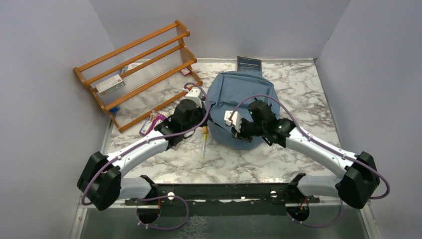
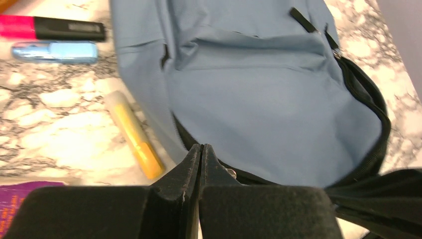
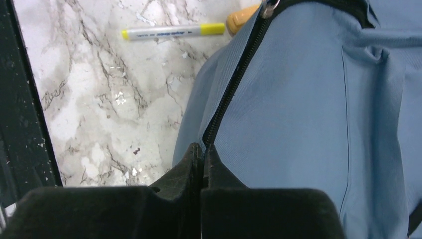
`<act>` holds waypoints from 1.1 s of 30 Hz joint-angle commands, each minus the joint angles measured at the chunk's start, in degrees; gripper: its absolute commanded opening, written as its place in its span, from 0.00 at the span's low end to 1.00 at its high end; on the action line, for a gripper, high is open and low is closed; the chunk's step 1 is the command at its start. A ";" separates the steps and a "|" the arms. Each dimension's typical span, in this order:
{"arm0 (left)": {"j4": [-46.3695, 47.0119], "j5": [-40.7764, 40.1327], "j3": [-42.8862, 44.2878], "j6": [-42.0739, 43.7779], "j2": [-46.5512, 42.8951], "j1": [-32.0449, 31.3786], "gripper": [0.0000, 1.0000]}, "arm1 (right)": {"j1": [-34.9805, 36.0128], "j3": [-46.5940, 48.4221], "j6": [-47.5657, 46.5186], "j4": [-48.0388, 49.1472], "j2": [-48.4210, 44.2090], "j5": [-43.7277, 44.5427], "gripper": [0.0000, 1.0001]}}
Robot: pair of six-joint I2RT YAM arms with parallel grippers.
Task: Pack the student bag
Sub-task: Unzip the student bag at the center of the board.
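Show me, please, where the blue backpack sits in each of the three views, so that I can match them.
Top external: the blue backpack lies at centre, toward the back wall.
Left wrist: the backpack fills the centre and right.
Right wrist: the backpack fills the right half, its black zipper running down its left edge.
Shared landmark: the marble tabletop to its left in both wrist views.

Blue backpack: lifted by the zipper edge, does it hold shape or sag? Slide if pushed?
Probably floppy: the student bag shows creases and folds, so a lifted edge would likely rise alone while the rest sags. It looks slumped, so likely light. Pushed, its cloth may bunch rather than slide on the marble table.
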 commanded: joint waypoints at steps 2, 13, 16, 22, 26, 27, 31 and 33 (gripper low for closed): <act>0.72 -0.22 5.35 3.34 3.94 5.14 0.00 | 0.10 1.97 3.36 -13.80 -2.00 7.95 0.01; 6.15 8.89 11.86 9.11 13.27 8.15 0.00 | 0.06 3.71 5.49 -17.83 -5.77 13.18 0.12; 7.49 13.83 12.92 10.69 14.51 8.15 0.00 | 0.08 4.11 5.87 -16.18 -7.22 9.04 0.33; 8.83 19.43 13.29 12.71 15.41 8.15 0.00 | 0.10 1.31 13.22 -1.06 -12.83 -0.66 0.49; 7.19 18.86 14.81 14.70 15.68 8.15 0.00 | 0.10 -0.27 23.58 10.68 -11.24 1.13 0.50; 7.07 18.46 14.64 14.66 15.60 8.15 0.00 | 0.09 -0.62 26.28 13.32 -10.23 2.64 0.50; 7.95 18.76 13.36 13.99 15.15 8.15 0.00 | 0.10 -1.58 33.31 21.21 -4.34 2.74 0.55; 7.69 18.68 13.55 14.12 15.24 8.20 0.00 | 0.10 -2.13 33.81 25.32 -1.43 3.83 0.57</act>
